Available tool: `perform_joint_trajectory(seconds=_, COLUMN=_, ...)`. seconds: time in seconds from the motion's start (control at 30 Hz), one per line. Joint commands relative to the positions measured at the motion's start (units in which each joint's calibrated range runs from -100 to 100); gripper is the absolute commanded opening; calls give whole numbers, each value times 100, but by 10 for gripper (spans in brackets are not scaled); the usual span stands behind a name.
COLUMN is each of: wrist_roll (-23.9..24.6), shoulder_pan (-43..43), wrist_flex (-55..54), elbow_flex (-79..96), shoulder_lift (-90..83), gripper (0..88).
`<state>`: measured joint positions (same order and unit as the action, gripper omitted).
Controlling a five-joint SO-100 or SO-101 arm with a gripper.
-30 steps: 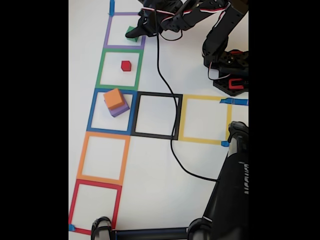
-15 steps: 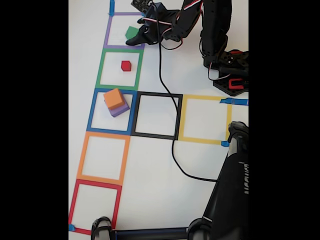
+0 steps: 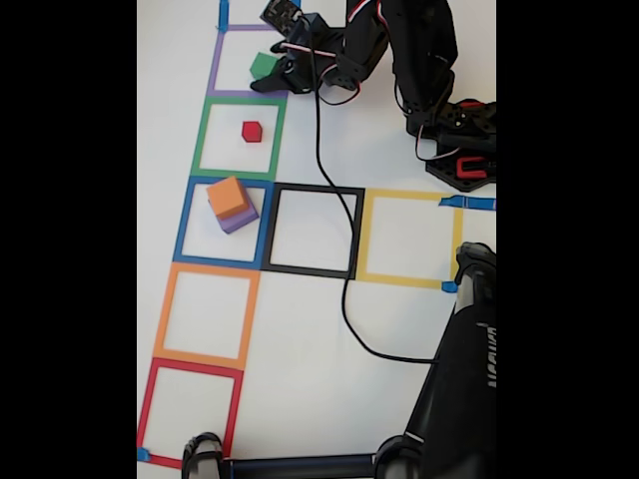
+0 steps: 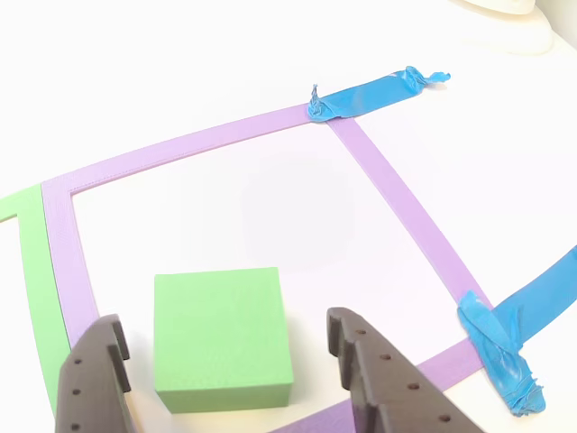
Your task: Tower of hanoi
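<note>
- Four graded blocks on the white desk (image 3: 310, 329) in the fixed view, spread over three tape squares, so the puzzle reads as mid-solve, not finished.
- Orange block (image 3: 227, 197) sits on the purple block (image 3: 240, 217) inside the blue tape square (image 3: 182, 222), left side, mid-depth; purple sticks out at the lower right, so the stack is slightly offset. Looks like the target pile, largest at the bottom.
- Red block (image 3: 252, 131) lies alone in the green tape square (image 3: 203, 135), one square farther; likely parked there as a spare spot.
- Green block (image 3: 264, 66) is in the purple tape square (image 3: 214, 60), farthest on the left, partly covered by the arm (image 3: 419, 50).
- Gripper (image 3: 268, 80) is low over that block; jaws' gap too small to judge here. A black cable (image 3: 329, 190) trails from it across the black tape square (image 3: 357, 235).
- Other view, close: green block (image 4: 222, 336) rests flat on the desk near the left corner of the purple tape square (image 4: 397, 212), with blue tape (image 4: 370, 93) at the far corner.
- Gripper (image 4: 225, 361) straddles the block: jaws spread wider than it, one finger on each side, a clear gap on both. Nothing pinched or touched yet.
- Judgement: lined up for a grasp; green probably goes next onto orange.
</note>
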<state>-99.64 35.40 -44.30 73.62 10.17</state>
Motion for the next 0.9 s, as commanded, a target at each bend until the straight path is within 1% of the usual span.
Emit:
perform_joint_trajectory(seconds=0.0, wrist_roll=-36, shoulder_pan=-21, wrist_flex=-113, elbow_flex=-153, shoulder_lift=-4, gripper=213)
perform_joint_trajectory(seconds=0.17, wrist_roll=-36, shoulder_pan=-41, wrist_flex=-113, elbow_flex=-143, shoulder_lift=53, gripper=160)
perform_joint_trajectory(seconds=0.5, wrist_roll=-36, shoulder_pan=-41, wrist_flex=-113, elbow_flex=-125, shoulder_lift=109, gripper=100)
perform_joint_trajectory(seconds=0.67, wrist_roll=-36, shoulder_pan=-50, wrist_flex=-113, elbow_flex=-125, shoulder_lift=133, gripper=53)
perform_joint_trajectory(seconds=0.87, wrist_roll=-36, shoulder_pan=-98, wrist_flex=-40, elbow_flex=-89, shoulder_lift=36, gripper=46)
